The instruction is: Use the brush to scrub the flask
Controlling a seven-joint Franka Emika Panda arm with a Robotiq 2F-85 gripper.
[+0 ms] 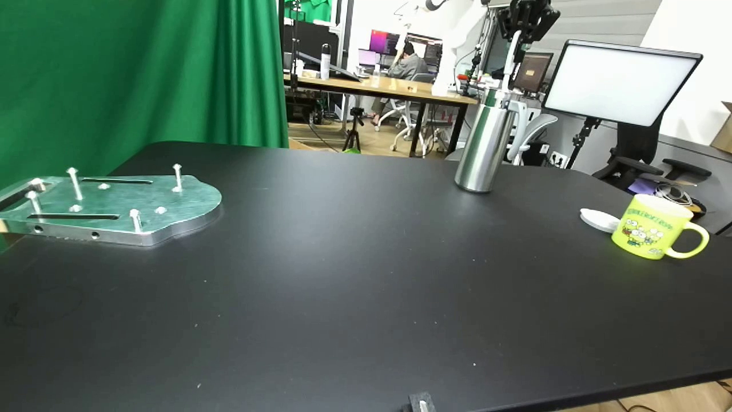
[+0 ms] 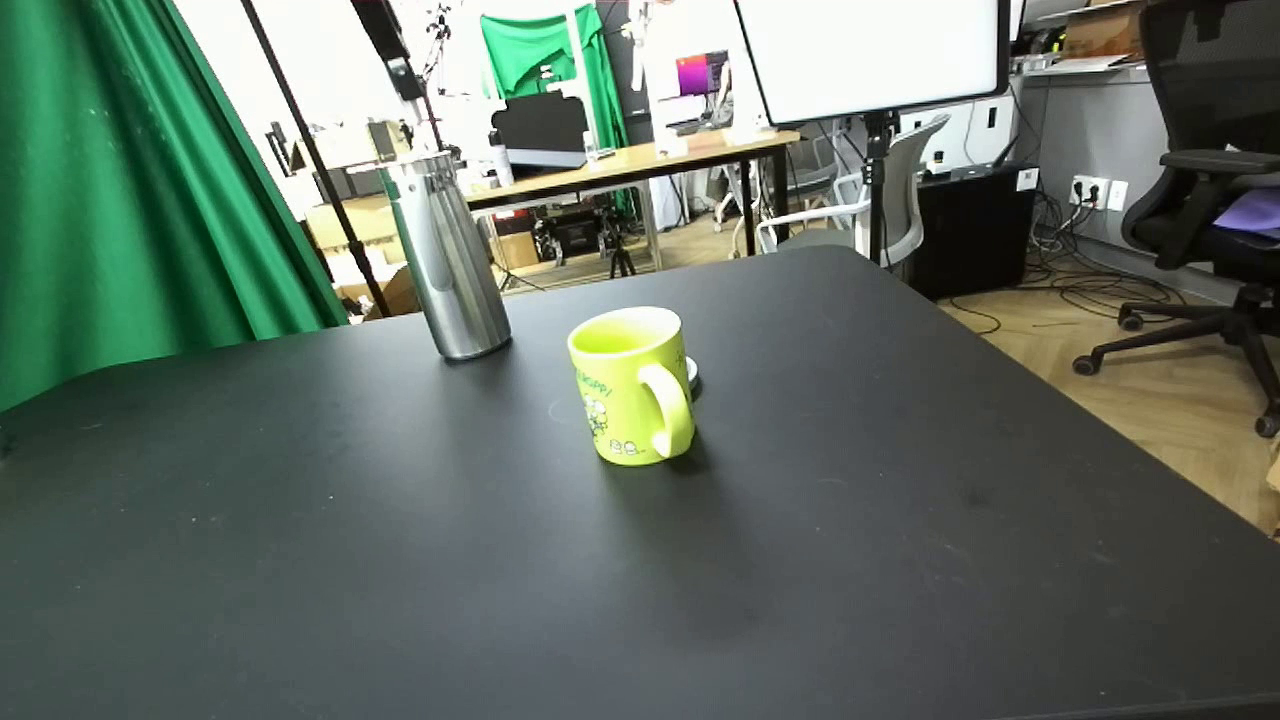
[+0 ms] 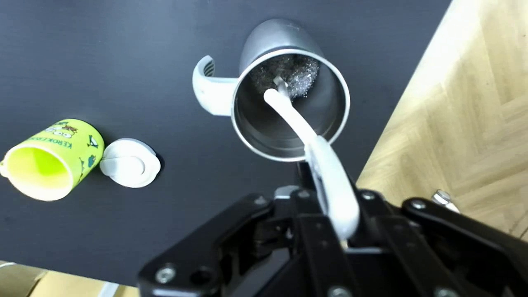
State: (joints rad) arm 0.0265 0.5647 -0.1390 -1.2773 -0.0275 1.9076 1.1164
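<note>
The flask (image 1: 486, 146) stands on its base on the black table (image 1: 320, 274), below the gripper (image 3: 330, 183), whose jaws are clamped on the white handle of the brush (image 3: 291, 115). In an exterior view a stretch of the brush (image 1: 510, 60) shows between the gripper and the flask's rim. Seen from the wrist, the flask's round mouth lies just ahead of the jaws, and the brush slants across the near rim and down inside; whether it touches that rim, I cannot tell. The flask is a tall, smooth cylinder of silver metal, streaked lengthwise with pale and dark reflections in both exterior views. A thin bright lip edges its wide mouth, and a pale grey handle juts from its side, hooked at the outer end. The inner wall is dark grey and glossy. Deep inside, by the lower end of the brush, sits a whitish, glittering patch, of what I cannot tell. In the wrist view a white lid (image 3: 130, 163) lies apart from the flask, between it and the yellow-green mug (image 3: 82, 144).
</note>
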